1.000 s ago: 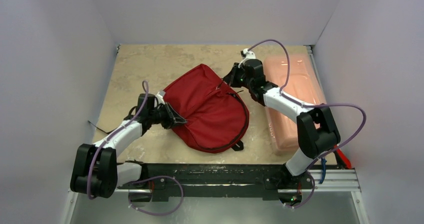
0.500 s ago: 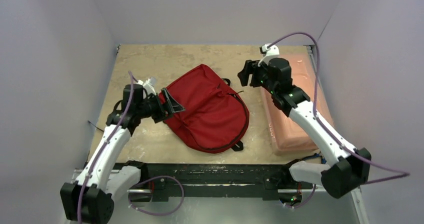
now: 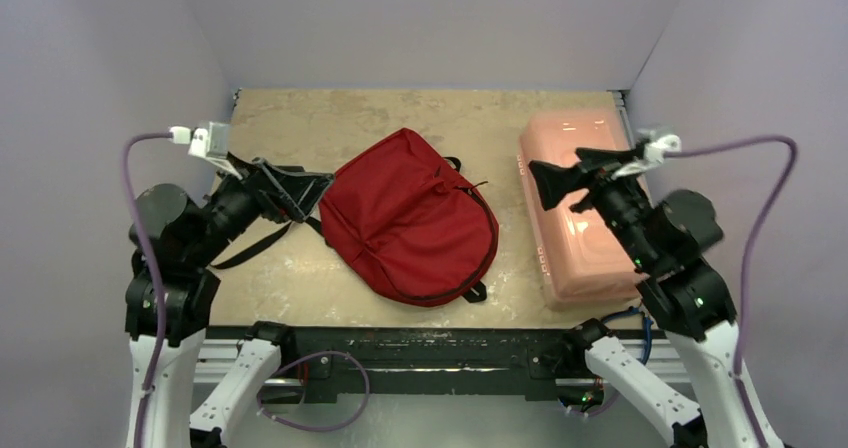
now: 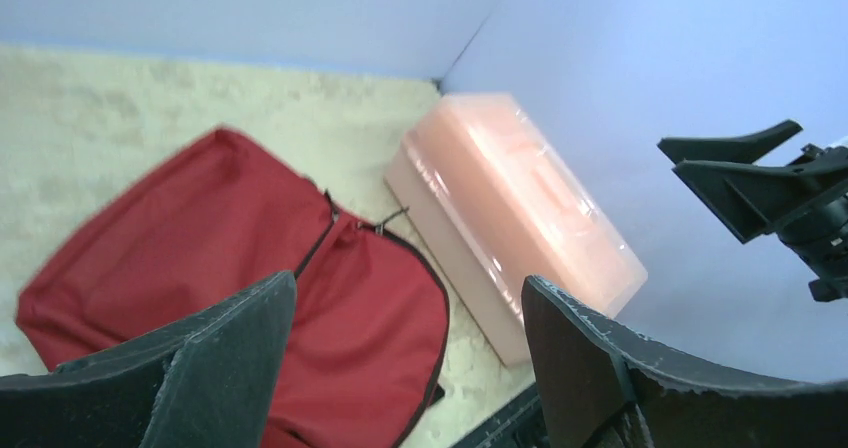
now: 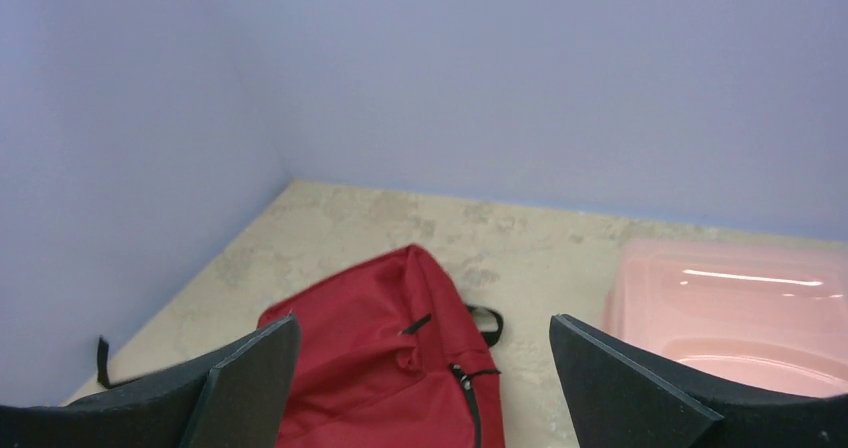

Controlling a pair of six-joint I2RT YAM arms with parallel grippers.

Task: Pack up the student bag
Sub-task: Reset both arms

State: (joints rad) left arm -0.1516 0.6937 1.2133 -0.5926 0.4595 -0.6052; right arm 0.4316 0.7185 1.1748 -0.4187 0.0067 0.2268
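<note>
Two containers, contents hidden — student bag (image 3: 410,223), pink box (image 3: 580,213) | left fingers (image 3: 293,185), right fingers (image 3: 556,180) wide, empty

The middle of the worktop (image 3: 300,123) is occupied by the student bag (image 3: 410,218), the right edge by a pink plastic box (image 3: 575,213); a narrow lane is left between, and bare surface behind.

right wrist | student bag (image 5: 385,358): lower part cut off | pink box (image 5: 740,308): right end cut off

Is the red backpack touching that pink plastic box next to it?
Apart. The top view shows a strip of table between the student bag and the pink box.
</note>
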